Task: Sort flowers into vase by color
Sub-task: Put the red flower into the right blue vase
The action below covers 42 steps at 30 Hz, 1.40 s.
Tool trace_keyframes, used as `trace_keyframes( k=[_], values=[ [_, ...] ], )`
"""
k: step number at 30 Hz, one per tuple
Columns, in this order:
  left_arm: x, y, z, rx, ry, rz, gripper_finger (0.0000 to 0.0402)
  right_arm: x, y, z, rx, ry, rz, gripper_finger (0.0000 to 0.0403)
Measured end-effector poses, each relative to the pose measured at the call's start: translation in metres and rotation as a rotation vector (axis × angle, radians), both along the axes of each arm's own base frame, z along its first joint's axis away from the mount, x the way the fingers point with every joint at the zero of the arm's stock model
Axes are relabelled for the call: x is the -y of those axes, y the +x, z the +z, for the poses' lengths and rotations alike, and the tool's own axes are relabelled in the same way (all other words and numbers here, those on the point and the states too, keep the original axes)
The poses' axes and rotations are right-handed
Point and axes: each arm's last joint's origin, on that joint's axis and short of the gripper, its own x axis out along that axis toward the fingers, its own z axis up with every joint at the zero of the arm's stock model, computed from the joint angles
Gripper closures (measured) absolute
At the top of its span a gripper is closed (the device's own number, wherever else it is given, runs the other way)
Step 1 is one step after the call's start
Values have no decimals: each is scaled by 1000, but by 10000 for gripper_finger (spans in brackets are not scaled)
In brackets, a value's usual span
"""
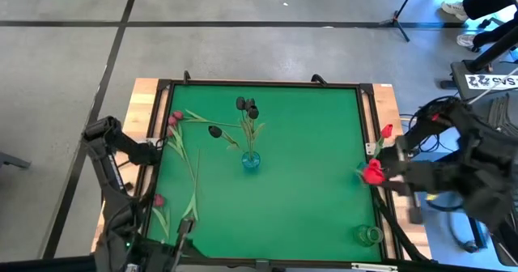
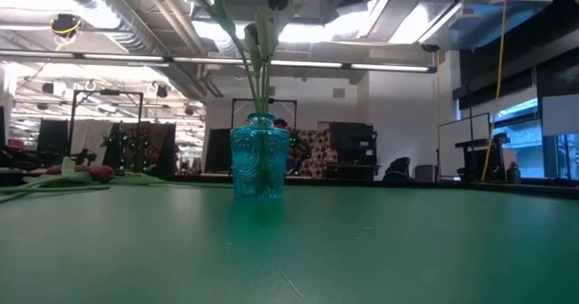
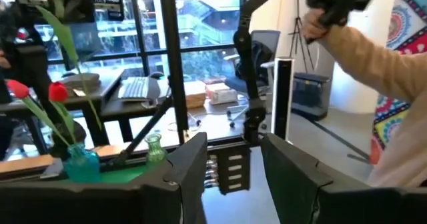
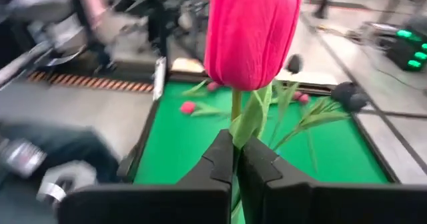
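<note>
Item: my right gripper (image 4: 235,159), pinched on the stem of a red tulip (image 4: 251,32) at the frame's right edge; left gripper (image 3: 230,159) spread empty, lower left; step: carrying; next, to my judgement: the blue vase, right edge.

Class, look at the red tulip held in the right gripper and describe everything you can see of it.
The bright red artificial tulip has a smooth closed head on a thin green stem with narrow green leaves. The right gripper is shut on the stem just below the head, holding it upright between its dark fingers. From above, it sits at the right edge of the green table.
</note>
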Motion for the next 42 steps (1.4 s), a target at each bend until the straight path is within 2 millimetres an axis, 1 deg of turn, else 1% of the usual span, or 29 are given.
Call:
trace_keyframes(
  k=[2,5,9,13,16,19,22,25,28,35,42],
  values=[
    [2,-3,0,0,-5,-7,258,1,-12,-3,-37,-33,60,400],
    [2,-4,0,-1,-8,-7,258,3,-25,-10,-99,-57,101,399],
    [-1,2,0,-1,-10,9,258,3,-35,-15,-94,-38,135,401],
    [-7,11,-1,-14,-25,40,258,10,-42,-22,-83,-47,149,401],
    [-13,19,-3,-31,-54,66,258,18,-44,-31,-90,-55,145,401],
    [-18,26,-5,-46,-72,87,258,32,-46,-40,-96,-22,118,401],
    [-20,29,-7,-60,-71,97,258,46,-48,-51,-122,27,97,401],
    [-20,29,-8,-65,-66,96,258,56,-50,-63,-155,50,90,401],
    [-19,27,-8,-71,-79,92,258,64,-52,-67,-161,48,96,402],
    [-20,28,-9,-79,-102,98,258,67,-51,-67,-100,-133,162,402],
    [-29,40,-9,-79,-129,140,258,67,-52,-68,-131,-185,221,402]
  ],
)
